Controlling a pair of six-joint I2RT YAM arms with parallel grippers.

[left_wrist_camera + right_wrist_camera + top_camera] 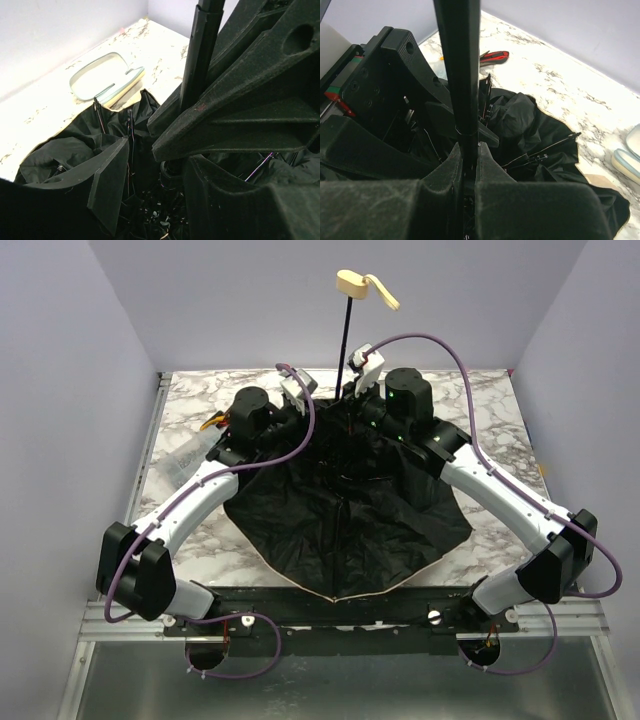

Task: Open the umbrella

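The right claw (467, 162) is clamped low on the thin black shaft (460, 65) of the umbrella (340, 525), while the left claw (155, 162) sits just below it among the black folds, the shaft's base between its fingers. The canopy (400, 540) lies spread, black underside up, on the white-and-grey marbled counter (490, 410), boxed in by plain pale lilac walls (250, 300). The shaft, the long axis, stands nearly upright from the canopy's middle, beige handle (352, 282) topmost.

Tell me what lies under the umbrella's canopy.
The umbrella lies spread, black underside up, on the marble table, which shows around it. Whatever is beneath the fabric is hidden.
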